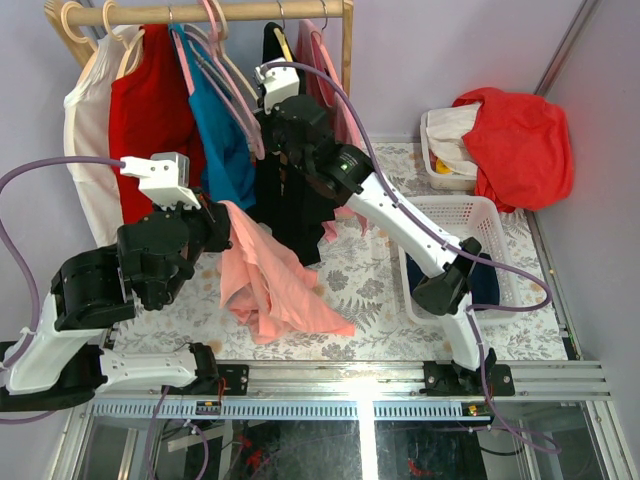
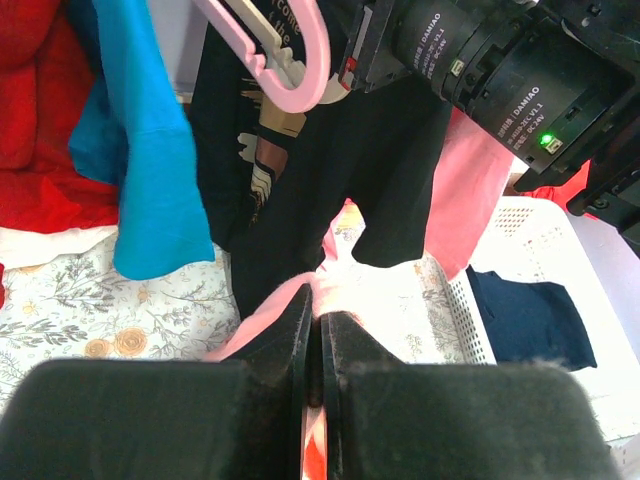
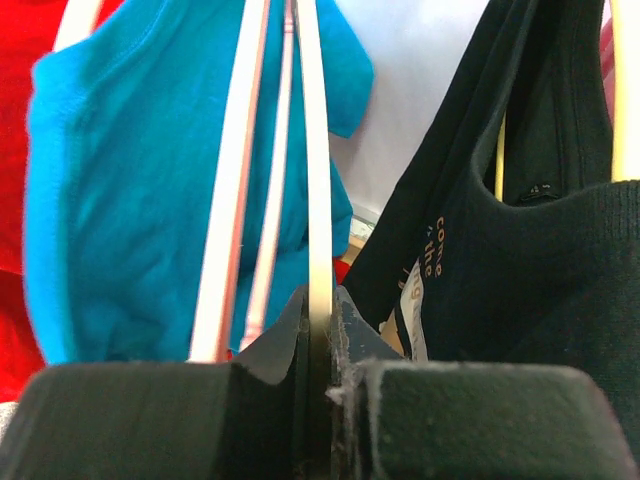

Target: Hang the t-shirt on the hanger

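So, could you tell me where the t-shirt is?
In the top view the t-shirt hangs left of centre from the shut left tool, trailing onto the table beside the black garment.

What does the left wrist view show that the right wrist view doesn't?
Only the left wrist view: the left hand shut on the salmon t-shirt, a pink hanger, the right arm, a white basket holding dark blue cloth, and the floral table cover.
Only the right wrist view: the right hand shut on a cream hanger, seen edge-on.
Both: the blue shirt, the black garment with printed lettering, and red cloth at the left.
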`<action>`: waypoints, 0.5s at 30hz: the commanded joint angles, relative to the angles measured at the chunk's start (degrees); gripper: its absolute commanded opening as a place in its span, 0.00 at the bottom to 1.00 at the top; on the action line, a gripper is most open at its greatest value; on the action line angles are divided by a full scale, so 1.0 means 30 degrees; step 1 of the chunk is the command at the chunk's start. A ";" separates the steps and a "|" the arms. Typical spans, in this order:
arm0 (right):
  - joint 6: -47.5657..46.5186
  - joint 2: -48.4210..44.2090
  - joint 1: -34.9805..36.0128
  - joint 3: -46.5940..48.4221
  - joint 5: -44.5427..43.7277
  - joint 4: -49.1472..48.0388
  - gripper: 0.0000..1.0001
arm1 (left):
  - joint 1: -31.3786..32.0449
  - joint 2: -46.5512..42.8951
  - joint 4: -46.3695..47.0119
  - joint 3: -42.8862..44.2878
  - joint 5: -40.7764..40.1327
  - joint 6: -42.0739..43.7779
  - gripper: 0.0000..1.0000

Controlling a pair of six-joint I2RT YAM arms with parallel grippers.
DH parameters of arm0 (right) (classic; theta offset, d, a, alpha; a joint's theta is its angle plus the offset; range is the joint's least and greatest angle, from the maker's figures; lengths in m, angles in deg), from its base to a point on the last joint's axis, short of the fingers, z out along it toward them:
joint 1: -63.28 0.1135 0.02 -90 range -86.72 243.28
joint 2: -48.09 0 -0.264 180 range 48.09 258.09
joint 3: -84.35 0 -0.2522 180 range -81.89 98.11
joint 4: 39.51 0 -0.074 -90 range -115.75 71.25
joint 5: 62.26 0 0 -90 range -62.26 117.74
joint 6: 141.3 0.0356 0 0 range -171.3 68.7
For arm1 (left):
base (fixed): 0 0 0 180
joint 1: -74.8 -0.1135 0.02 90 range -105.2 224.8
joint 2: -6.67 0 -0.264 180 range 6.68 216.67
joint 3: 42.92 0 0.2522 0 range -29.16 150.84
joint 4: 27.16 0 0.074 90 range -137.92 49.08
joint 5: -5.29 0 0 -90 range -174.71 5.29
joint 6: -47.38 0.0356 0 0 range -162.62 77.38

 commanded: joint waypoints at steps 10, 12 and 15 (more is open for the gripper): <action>0.0113 -0.3281 0.0004 -0.3707 -0.2625 -0.5063 0.00 | -0.0068 -0.0283 0.0106 0.0743 0.0479 0.0113 0.00; 0.0155 -0.3727 0.0028 -0.4172 -0.2619 -0.5460 0.00 | -0.0070 -0.0332 0.0093 0.0682 0.0464 0.0042 0.00; 0.0171 -0.3865 0.0065 -0.3630 -0.2623 -0.5098 0.00 | -0.0063 -0.0382 0.0106 0.0595 0.0441 -0.0031 0.00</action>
